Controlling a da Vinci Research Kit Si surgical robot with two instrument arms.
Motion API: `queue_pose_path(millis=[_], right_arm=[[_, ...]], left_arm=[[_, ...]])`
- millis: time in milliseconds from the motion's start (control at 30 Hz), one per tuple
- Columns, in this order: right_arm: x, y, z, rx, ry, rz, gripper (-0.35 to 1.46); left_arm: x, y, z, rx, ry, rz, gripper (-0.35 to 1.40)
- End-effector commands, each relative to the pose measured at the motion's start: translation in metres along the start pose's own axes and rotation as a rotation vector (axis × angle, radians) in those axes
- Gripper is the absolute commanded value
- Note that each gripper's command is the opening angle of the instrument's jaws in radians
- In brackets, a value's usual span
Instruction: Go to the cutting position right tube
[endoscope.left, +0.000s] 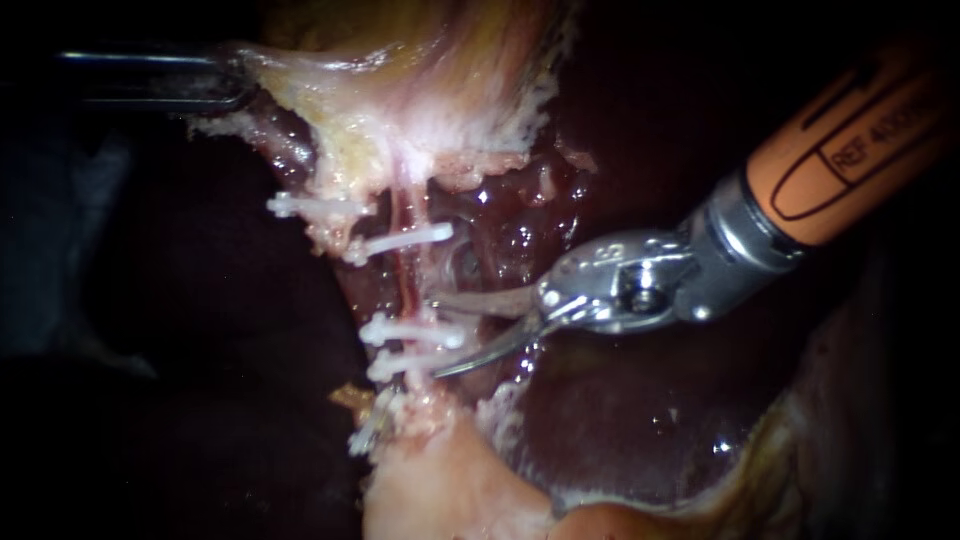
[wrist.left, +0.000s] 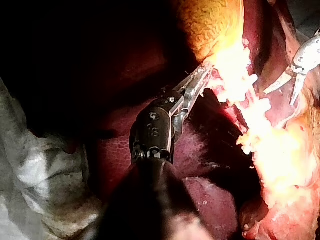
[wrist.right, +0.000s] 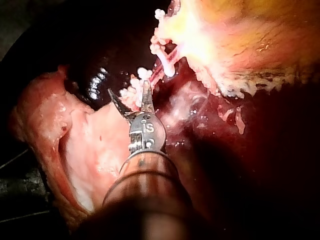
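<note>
Polished metal right instrument (endoscope.left: 440, 335), matt white plastic clips (endoscope.left: 410, 240), wet glossy liver (endoscope.left: 620, 420).

Two instruments (endoscope.left: 437, 337) (wrist.left: 199, 79), five clips (endoscope.left: 412, 332), one tube (endoscope.left: 403, 272)

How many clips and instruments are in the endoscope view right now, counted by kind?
White clips: 5
Instruments: 2 (left instrument, right instrument)
Total: 7
</note>
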Motion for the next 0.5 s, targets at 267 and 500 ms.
queue_pose_path(millis=[267, 500], right_arm=[[-0.0008, 0.0018, -0.0003, -0.013, 0.002, 0.022, 1.33], [-0.0011, 0.0032, 0.0002, -0.017, 0.006, 0.027, 1.31]], left_arm=[[0.0001, 0.0002, -0.0002, -0.001, 0.000, -0.001, -0.35], [0.0000, 0.0003, -0.0002, -0.002, 0.000, -0.001, -0.35]])
